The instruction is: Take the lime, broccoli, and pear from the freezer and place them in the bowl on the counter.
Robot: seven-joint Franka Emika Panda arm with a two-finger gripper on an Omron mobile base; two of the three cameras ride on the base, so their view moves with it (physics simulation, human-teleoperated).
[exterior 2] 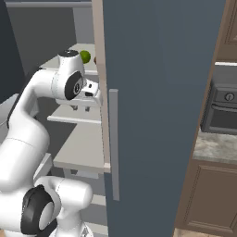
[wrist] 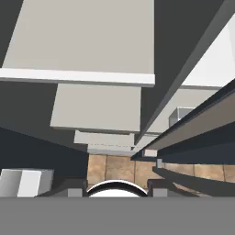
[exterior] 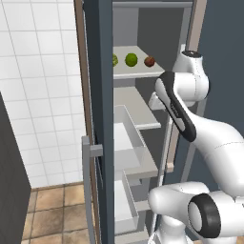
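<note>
Hand (exterior 2: 81,107) open, empty, inside freezer (exterior: 102,95); lime (exterior: 131,59), pear (exterior: 149,61) on shelf above.

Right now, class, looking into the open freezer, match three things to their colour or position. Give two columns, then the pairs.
Things:
1. lime
2. pear
3. freezer's bar handle

Descriptions:
A. grey, upright on the door
B. reddish-brown, right end of the shelf's row
C. smooth green, middle of the row

Pairs: 1-C, 2-B, 3-A
</note>
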